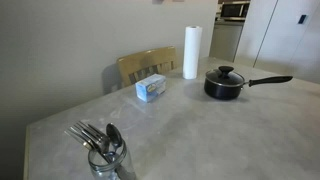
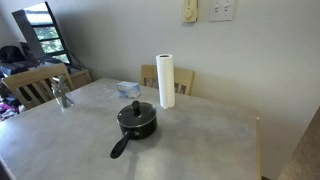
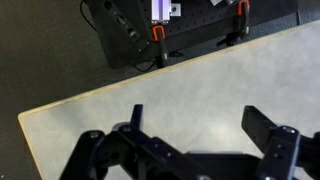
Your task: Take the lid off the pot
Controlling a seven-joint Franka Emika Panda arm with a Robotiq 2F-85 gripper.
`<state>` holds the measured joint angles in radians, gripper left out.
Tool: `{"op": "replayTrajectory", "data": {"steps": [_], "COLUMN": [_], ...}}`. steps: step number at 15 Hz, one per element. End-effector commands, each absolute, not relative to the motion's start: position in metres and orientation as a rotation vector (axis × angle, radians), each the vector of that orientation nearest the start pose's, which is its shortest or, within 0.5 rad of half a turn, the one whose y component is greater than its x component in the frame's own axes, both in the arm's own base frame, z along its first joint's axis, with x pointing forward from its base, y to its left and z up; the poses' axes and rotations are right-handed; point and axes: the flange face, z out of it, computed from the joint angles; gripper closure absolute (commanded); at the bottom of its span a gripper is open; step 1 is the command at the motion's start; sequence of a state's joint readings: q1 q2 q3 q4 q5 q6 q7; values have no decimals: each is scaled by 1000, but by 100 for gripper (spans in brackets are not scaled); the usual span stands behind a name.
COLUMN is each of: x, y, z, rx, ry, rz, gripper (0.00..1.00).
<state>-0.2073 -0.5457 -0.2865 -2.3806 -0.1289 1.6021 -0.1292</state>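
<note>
The pot [image 1: 224, 88] is a small black saucepan with a long straight handle, standing on the grey table [image 1: 180, 135]. It also shows in an exterior view [image 2: 137, 123]. The lid [image 1: 225, 75] sits on the pot, with its black knob [image 2: 136, 106] at the centre. My gripper [image 3: 198, 125] shows only in the wrist view. Its two black fingers are wide apart and empty, over bare tabletop near the table's edge. The pot and lid are out of the wrist view. The arm is in neither exterior view.
A white paper towel roll [image 1: 190, 52] stands behind the pot, also seen in an exterior view [image 2: 166, 81]. A small blue and white box [image 1: 151, 88] lies near a wooden chair [image 1: 146, 64]. A glass jar of cutlery [image 1: 103, 155] stands at the table's edge.
</note>
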Motion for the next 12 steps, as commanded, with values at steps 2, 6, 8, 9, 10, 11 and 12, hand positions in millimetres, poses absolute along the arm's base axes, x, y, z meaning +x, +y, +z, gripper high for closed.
{"op": "replayTrajectory", "data": {"steps": [2,6,8,9,10,11,12], "x": [312,320,318,319,319,319,319], "y": [-191,-185,-182,-181,-180,-181,-181], "z": [490,482,486,485,485,486,486], "rx": [-3011,-3011,-3017,-3017,-3018,-3018,-3018], "ry": [322,-36,19,0,5,7,7], "rz": [376,421,372,376,375,374,372], "gripper": [0,0,0,0,0,0,0]}}
